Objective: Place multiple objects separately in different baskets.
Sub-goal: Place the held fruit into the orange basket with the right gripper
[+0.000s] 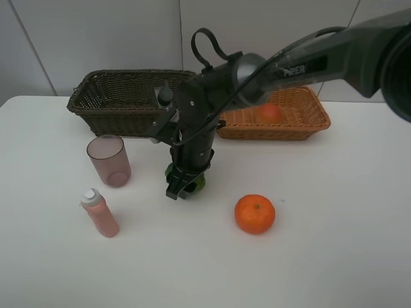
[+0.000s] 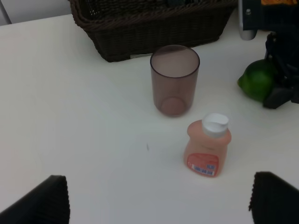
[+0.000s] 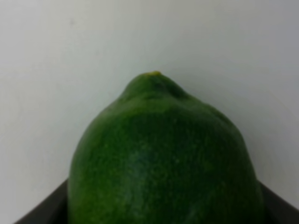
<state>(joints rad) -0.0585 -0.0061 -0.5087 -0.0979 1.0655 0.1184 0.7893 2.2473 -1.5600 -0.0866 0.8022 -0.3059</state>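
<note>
Exterior high view puts your right gripper (image 1: pixel 185 187) pointing straight down at mid-table, its jaws pinching the green lime (image 1: pixel 200 182) from both sides. The fruit sits low against the white table (image 1: pixel 334 256), and you cannot tell whether it is off the surface. Your right wrist view is nearly filled by that lime, with a dark finger edge pressed at each side of it. Your left gripper (image 2: pixel 159 201) hangs spread wide with nothing between its fingers, looking down on the mauve cup (image 1: pixel 109 160) and the pink bottle (image 1: pixel 99 213). Both stand upright to the left of the lime, the bottle nearer you than the cup and apart from it. The orange (image 1: pixel 255 213) rests alone on the table to the right of the lime. At the back, the dark brown basket (image 1: pixel 115 106) stands on the left and the light tan basket (image 1: pixel 308 123) beside it on the right, with the peach (image 1: pixel 270 113) lying inside the tan one.
</note>
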